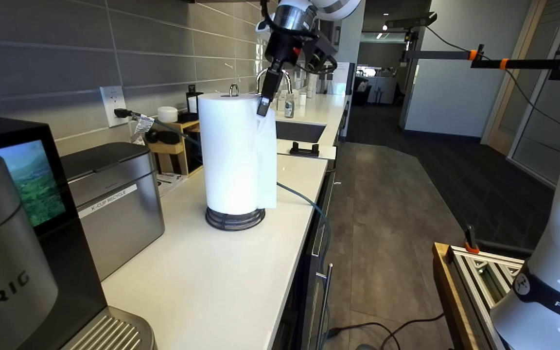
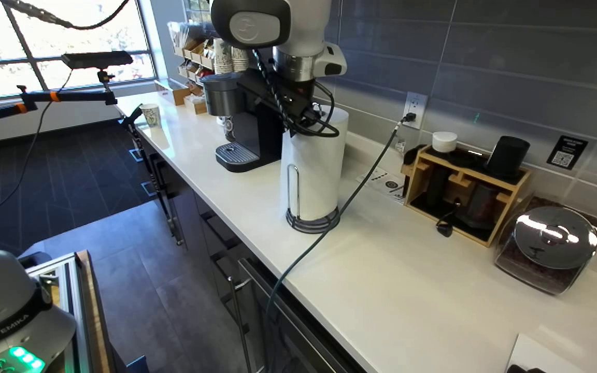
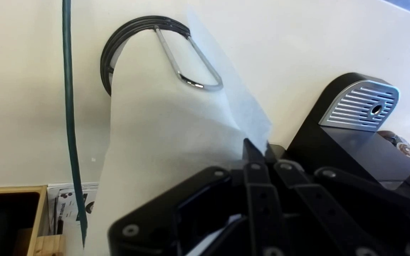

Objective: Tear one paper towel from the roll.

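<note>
You've got your slim black fingers (image 3: 257, 177) pinched near the top of the thin white paper towel (image 1: 267, 170), hanging off the thick white cylindrical roll (image 1: 229, 160), upright on its round black wire base (image 1: 234, 223) on the white desk (image 1: 202, 287).

Daylight bleaches the window (image 2: 60, 44) and the jar lid (image 2: 556, 243) glints in an exterior view, while in the wrist view the gripper (image 3: 258, 147) is dim (parts merge into black).

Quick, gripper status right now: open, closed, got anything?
Gripper: closed, pinching the hanging paper towel near its top edge.
</note>
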Motion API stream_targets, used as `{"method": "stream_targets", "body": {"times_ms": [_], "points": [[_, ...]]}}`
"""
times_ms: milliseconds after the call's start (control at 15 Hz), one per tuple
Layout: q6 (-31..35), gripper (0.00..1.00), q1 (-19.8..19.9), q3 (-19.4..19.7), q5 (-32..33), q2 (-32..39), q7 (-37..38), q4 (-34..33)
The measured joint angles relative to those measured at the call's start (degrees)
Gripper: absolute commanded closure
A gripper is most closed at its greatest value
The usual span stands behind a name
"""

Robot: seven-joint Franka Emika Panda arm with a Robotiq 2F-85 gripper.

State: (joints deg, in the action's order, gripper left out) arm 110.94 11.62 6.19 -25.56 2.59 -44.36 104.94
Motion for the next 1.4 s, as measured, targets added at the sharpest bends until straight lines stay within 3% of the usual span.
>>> {"method": "stream_targets", "body": {"times_ms": [667,1400], "points": [[0.91,1.00,-0.49,0.26,-1.61,-4.06,-1.15,-0.10],[8.96,1.00,-0.50,1.75,-0.74,-6.36,-0.93,0.19]]}}
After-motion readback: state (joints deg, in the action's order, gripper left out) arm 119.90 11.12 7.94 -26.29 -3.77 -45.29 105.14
